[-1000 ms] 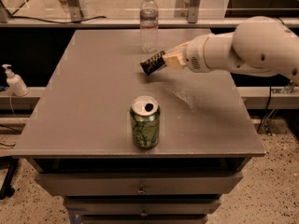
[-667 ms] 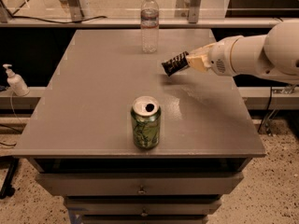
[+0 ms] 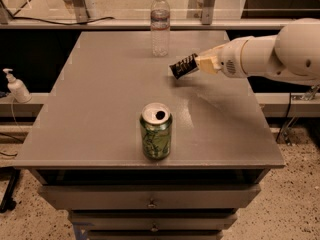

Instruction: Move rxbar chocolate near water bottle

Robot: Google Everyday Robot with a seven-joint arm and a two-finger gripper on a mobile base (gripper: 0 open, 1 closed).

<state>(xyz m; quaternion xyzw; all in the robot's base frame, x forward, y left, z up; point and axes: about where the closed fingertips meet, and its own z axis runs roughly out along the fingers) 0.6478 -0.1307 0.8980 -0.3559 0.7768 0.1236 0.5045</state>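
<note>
The rxbar chocolate (image 3: 183, 65) is a small black wrapper with pale stripes. My gripper (image 3: 199, 64) is shut on its right end and holds it tilted, just above the grey table (image 3: 100, 109), right of the middle. The water bottle (image 3: 160, 24) stands upright near the table's far edge, up and to the left of the bar, with a gap between them. My white arm (image 3: 265, 54) reaches in from the right.
A green soda can (image 3: 156, 131) stands upright near the table's front edge. A small white pump bottle (image 3: 16, 86) sits on a ledge to the left of the table. Drawers are below the tabletop.
My gripper with the bar first moved right, away from the bottle, and now sits slightly back to the left. The can and bottle have not moved.
</note>
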